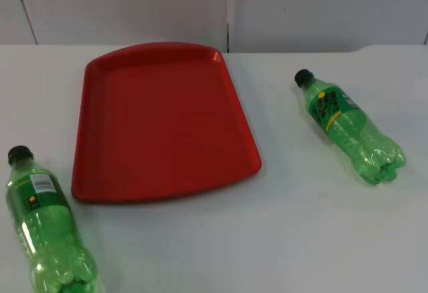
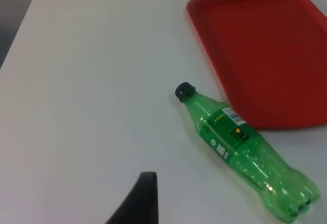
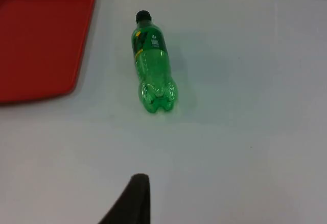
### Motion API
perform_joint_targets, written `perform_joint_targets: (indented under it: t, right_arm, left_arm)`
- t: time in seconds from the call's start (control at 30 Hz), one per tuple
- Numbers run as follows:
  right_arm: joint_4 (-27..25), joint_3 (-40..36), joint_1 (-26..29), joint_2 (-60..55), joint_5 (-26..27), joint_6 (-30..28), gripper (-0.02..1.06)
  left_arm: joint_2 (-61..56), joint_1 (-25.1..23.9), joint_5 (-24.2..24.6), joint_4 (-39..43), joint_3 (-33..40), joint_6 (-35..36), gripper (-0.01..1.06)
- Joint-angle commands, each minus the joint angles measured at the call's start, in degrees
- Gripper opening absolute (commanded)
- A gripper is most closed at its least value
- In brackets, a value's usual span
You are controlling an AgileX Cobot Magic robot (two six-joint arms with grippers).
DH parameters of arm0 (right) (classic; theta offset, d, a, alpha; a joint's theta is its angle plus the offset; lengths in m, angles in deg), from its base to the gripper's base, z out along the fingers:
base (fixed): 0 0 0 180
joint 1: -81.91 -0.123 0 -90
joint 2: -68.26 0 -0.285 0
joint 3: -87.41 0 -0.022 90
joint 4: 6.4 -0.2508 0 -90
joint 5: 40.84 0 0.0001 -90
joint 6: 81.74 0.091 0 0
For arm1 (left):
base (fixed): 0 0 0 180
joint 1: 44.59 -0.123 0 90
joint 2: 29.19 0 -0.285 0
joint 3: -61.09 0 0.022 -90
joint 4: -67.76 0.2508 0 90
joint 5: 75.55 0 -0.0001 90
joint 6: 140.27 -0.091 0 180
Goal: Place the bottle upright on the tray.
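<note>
Judging both clear green plastic bottles, one [image 1: 47, 229] lying left of the bare red plastic tray [image 1: 231, 92] and one [image 1: 349, 127] lying right on the white bench [image 1: 301, 226], I expect light, slippery, crushable walls, so I would grip mid-body; my tools' state I cannot tell.

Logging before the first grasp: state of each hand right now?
Left hand: cannot be told; holds nothing, above the white table, back from the near green plastic bottle.
Right hand: cannot be told; holds nothing.
</note>
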Motion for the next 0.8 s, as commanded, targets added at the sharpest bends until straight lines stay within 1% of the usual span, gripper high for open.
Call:
perform_joint_targets:
  t: [0.0,0.77]
  right_arm:
    - [-0.14,0.01,0.11,0.19,0.33,-0.01,1.04]
    - [-0.14,0.01,0.11,0.19,0.33,-0.01,1.04]
  left_arm:
    - [-0.27,-0.23,-0.53,0.08,0.27,0.33,1.05]
    - [-0.27,-0.23,-0.53,0.08,0.27,0.33,1.05]
